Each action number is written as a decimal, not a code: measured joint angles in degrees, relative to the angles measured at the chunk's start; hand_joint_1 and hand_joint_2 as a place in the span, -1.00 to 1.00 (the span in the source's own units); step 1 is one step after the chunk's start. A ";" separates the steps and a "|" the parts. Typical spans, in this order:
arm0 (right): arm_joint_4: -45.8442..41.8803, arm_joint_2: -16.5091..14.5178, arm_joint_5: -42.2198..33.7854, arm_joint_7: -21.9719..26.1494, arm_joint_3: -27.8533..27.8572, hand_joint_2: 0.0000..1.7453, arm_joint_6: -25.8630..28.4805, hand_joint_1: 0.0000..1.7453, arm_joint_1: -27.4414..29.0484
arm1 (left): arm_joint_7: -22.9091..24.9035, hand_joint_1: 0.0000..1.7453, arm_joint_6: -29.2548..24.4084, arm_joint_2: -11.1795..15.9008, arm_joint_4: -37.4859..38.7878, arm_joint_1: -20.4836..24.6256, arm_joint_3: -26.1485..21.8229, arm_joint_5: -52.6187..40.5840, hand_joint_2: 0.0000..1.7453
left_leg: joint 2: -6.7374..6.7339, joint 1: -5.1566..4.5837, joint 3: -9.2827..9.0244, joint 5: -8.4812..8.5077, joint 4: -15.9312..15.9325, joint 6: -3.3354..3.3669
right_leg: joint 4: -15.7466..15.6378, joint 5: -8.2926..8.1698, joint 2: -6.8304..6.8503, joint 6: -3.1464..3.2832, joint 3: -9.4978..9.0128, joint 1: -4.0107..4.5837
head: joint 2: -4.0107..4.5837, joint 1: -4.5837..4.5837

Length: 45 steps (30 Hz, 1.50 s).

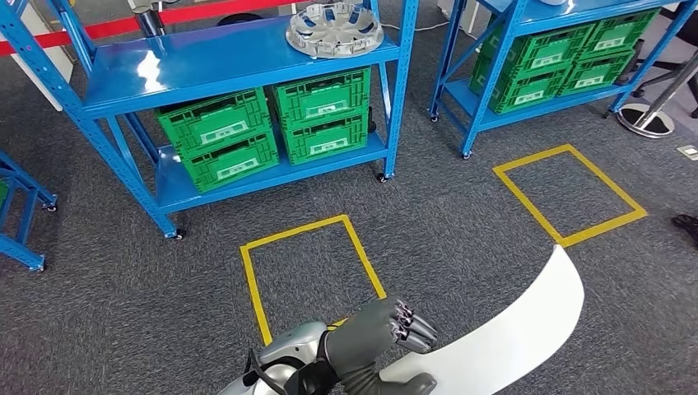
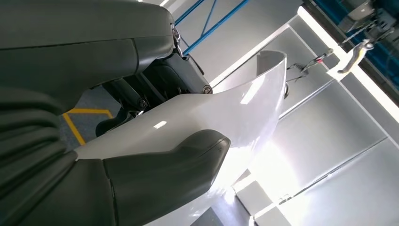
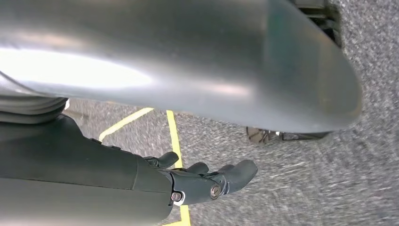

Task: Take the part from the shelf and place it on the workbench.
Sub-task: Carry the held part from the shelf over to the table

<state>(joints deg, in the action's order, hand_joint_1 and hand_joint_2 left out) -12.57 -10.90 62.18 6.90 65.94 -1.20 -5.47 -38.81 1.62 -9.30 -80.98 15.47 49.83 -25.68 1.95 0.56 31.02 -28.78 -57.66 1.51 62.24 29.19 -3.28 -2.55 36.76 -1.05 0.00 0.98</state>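
Head view: the left hand gripped one end of a long, curved white panel, which stretched out to the right above the grey carpet, near a yellow floor square. Blue shelves behind carried green crates and a silver wheel cover.

Left wrist view: the thumb pressed one face of the panel, the dark fingers the other.

Right wrist view: the right hand hung over the carpet, fingers loosely extended, holding nothing.
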 joint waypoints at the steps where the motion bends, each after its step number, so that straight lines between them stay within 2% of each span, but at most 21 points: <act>1: 0.00 0.01 0.20 -0.08 -0.02 -1.00 0.00 -1.00 -0.05 | 0.01 1.00 0.04 -0.01 0.01 -0.12 0.00 0.00 1.00 | -0.91 -0.03 0.00 0.04 0.07 0.17 | 3.24 1.83 1.54 -0.28 1.60 0.07 | 0.00 -0.20; 3: 0.00 0.06 0.68 -0.15 -0.08 -1.00 0.00 -1.00 -0.09 | 0.02 1.00 0.09 0.08 0.04 -0.56 -0.01 0.00 1.00 | -2.73 -0.07 0.16 -0.03 -0.04 0.31 | 10.02 4.76 2.49 -0.81 4.88 -0.04 | 0.00 -0.34; 4: 0.00 0.14 0.95 -0.08 -0.11 -1.00 0.00 -1.00 -0.02 | 0.04 1.00 0.11 0.15 0.05 -0.85 -0.01 -0.01 1.00 | -3.60 -0.07 0.23 -0.08 -0.10 0.29 | 11.46 4.92 2.67 -1.00 5.49 -0.13 | 0.00 -0.37; 5: 0.00 0.25 1.21 0.06 -0.15 -1.00 0.00 -1.00 0.07 | 0.09 1.00 0.08 0.19 0.04 -1.14 -0.02 -0.02 1.00 | -4.40 -0.06 0.27 -0.17 -0.20 0.23 | 10.69 4.08 2.91 -1.15 4.92 -0.24 | 0.00 -0.40; 7: 0.00 0.55 1.62 0.46 -0.24 -1.00 0.00 -1.00 0.21 | 0.22 1.00 -0.08 0.25 -0.05 -1.66 -0.06 -0.07 1.00 | -5.75 -0.05 0.28 -0.46 -0.58 -0.07 | 3.42 0.81 4.41 -1.21 0.72 -0.40 | 0.00 -0.46; 9: 0.00 0.73 1.90 0.73 -0.41 -1.00 0.00 -1.00 0.16 | 0.33 1.00 -0.25 0.31 -0.19 -2.05 -0.14 -0.11 1.00 | -6.72 -0.26 0.29 -0.90 -1.04 -0.68 | -2.67 -1.15 6.04 -0.63 -2.68 -0.19 | 0.00 -0.45; 12: 0.00 0.87 2.04 0.78 -0.58 -1.00 0.00 -1.00 0.28 | 0.44 1.00 -0.50 0.46 -0.44 -2.44 -0.27 -0.16 1.00 | -7.66 -0.38 -0.09 -1.14 -0.98 -1.68 | -3.63 -1.41 5.58 0.72 -2.97 0.15 | 0.00 -0.36; 15: 0.00 0.97 2.05 0.68 -0.58 -1.00 0.08 -1.00 0.43 | 0.51 1.00 -0.66 0.63 -0.75 -2.71 -0.45 -0.25 1.00 | -4.98 -0.08 0.83 -3.46 -3.87 -2.66 | -4.03 -1.92 4.20 1.82 -2.93 -0.25 | 0.00 -0.21; 17: 0.00 0.98 2.02 0.60 -0.58 -1.00 0.17 -1.00 0.38 | 0.61 1.00 -0.68 0.88 -0.94 -3.16 -0.64 -0.30 1.00 | -2.78 -0.01 3.91 -7.35 -10.89 -2.88 | -4.06 -2.10 3.12 2.19 -2.72 -0.25 | 0.00 -0.02; 19: 0.00 0.98 1.97 0.51 -0.58 -1.00 0.17 -1.00 0.45 | 0.69 1.00 -0.68 1.15 -1.04 -3.60 -0.81 -0.38 1.00 | -2.26 -0.02 6.56 -9.23 -16.62 -2.85 | -4.03 -2.21 1.75 2.25 -2.53 -0.17 | 0.00 0.06; 21: 0.00 0.98 1.95 0.49 -0.58 -1.00 0.17 -1.00 0.54 | 0.71 1.00 -0.68 1.33 -1.10 -3.76 -0.90 -0.45 1.00 | -1.98 0.00 5.47 -6.74 -14.33 -2.59 | -3.95 -2.32 0.22 2.12 -2.48 -0.15 | 0.00 0.12; 23: 0.00 0.97 1.95 0.47 -0.58 -1.00 0.17 -1.00 0.49 | 0.75 1.00 -0.66 1.41 -1.21 -3.78 -0.96 -0.53 1.00 | 0.32 0.12 1.83 -2.98 -6.51 -2.21 | -3.77 -2.47 -1.29 1.77 -2.37 -0.13 | 0.00 0.19; 26: 0.00 0.98 1.94 0.35 -0.58 -1.00 0.17 -1.00 0.46 | 0.87 1.00 -0.55 1.52 -1.48 -3.86 -1.07 -0.72 1.00 | 2.83 -0.04 -0.12 -1.66 -1.51 -1.58 | -3.77 -2.91 -3.07 0.57 -1.74 -0.22 | 0.00 0.22; 28: 0.00 0.99 1.94 0.19 -0.58 -1.00 0.15 -1.00 0.58 | 1.03 1.00 -0.31 1.49 -1.72 -3.87 -1.16 -0.89 1.00 | 1.46 -0.14 -0.16 -1.22 -1.25 -0.75 | -3.93 -3.25 -3.71 -0.22 -1.40 -0.48 | 0.00 0.21; 30: 0.00 1.00 1.91 -0.18 -0.58 -1.00 0.12 -1.00 0.57 | 1.27 1.00 0.02 1.33 -1.95 -3.88 -1.30 -1.04 1.00 | -0.20 0.05 -0.30 -0.76 -0.76 0.08 | -1.68 -1.83 -1.60 -0.64 -0.15 -0.29 | 0.00 -0.10; 33: 0.00 1.00 1.69 -0.47 -0.58 -1.00 0.05 -1.00 0.43 | 1.52 1.00 0.72 1.19 -2.05 -3.98 -1.45 -1.10 1.00 | -2.92 -0.14 -0.08 -0.66 -0.63 0.59 | 8.61 3.43 2.17 -0.97 4.72 0.00 | 0.00 -0.53; 35: 0.00 1.00 1.60 -0.46 -0.58 -1.00 0.04 -1.00 0.53 | 1.56 1.00 1.12 1.15 -2.05 -4.04 -1.50 -1.09 1.00 | -4.68 -0.24 0.04 -0.72 -0.68 0.63 | 11.56 3.98 2.71 -1.06 5.77 -0.01 | 0.00 -0.55; 39: 0.00 1.02 1.50 -0.21 -0.58 -1.00 0.04 -1.00 0.45 | 1.56 1.00 1.27 0.90 -2.07 -4.05 -1.58 -1.09 1.00 | -7.37 -0.49 -0.09 -1.15 -0.96 0.09 | -1.40 -1.24 5.97 -0.28 -1.90 0.35 | 0.00 -0.63; 41: 0.00 1.03 1.43 0.05 -0.58 -1.00 0.02 -1.00 0.37 | 1.52 1.00 1.30 0.76 -2.06 -4.07 -1.66 -1.10 1.00 | -8.30 -0.74 -0.30 -1.42 -1.01 -0.52 | -4.11 -1.70 7.00 0.46 -3.24 0.72 | 0.00 -0.58; 43: 0.00 1.06 1.57 0.21 -0.58 -1.00 0.00 -1.00 0.59 | 1.36 1.00 1.28 0.60 -2.04 -4.07 -1.74 -1.17 1.00 | -9.05 -0.77 -0.66 -1.58 -0.83 -1.14 | -4.27 -1.95 5.80 1.08 -3.24 0.63 | 0.00 -0.53; 45: 0.00 1.11 1.97 0.32 -0.60 -1.00 0.04 -1.00 0.74 | 1.15 1.00 1.17 0.48 -2.03 -4.11 -1.84 -1.25 1.00 | -7.14 -0.61 -0.27 -2.95 -2.39 -1.82 | -4.65 -2.31 4.63 1.68 -3.45 0.24 | 0.00 -0.39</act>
<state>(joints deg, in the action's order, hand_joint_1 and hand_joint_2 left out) -12.57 -9.79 64.16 7.22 65.34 -1.16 -4.72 -37.65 2.79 -8.82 -83.01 11.36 47.99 -26.93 -5.19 -0.05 30.75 -31.73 -60.05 -0.32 57.59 26.88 1.34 -0.87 33.31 -0.81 0.00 0.59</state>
